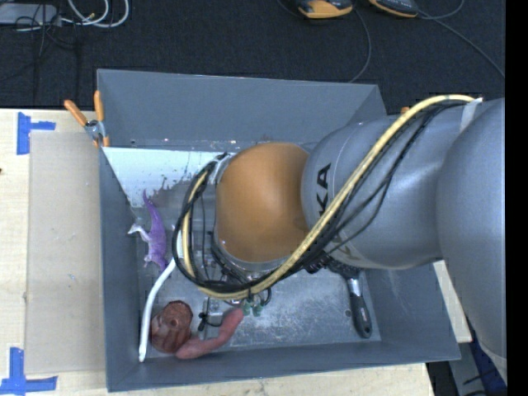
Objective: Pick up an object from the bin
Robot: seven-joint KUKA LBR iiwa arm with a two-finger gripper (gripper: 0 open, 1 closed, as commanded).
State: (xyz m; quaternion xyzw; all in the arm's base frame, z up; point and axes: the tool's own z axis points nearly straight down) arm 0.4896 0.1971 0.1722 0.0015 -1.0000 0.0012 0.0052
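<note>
Tool [216, 310]: above pink curved piece [216, 337]; open or closed, cannot tell.
Approach: centre on it, clear of brown lump [172, 324].

Bright even light, pale glare on bin [165, 165] back wall, soft sheen on arm [396, 196].

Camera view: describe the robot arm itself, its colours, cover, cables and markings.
The arm is built of thick, rounded silver-grey links. A smooth orange dome covers its wrist. A yellow cable and several black cables run along the links and loop round the dome. Black letters, partly hidden by cables, mark the link beside it.
</note>
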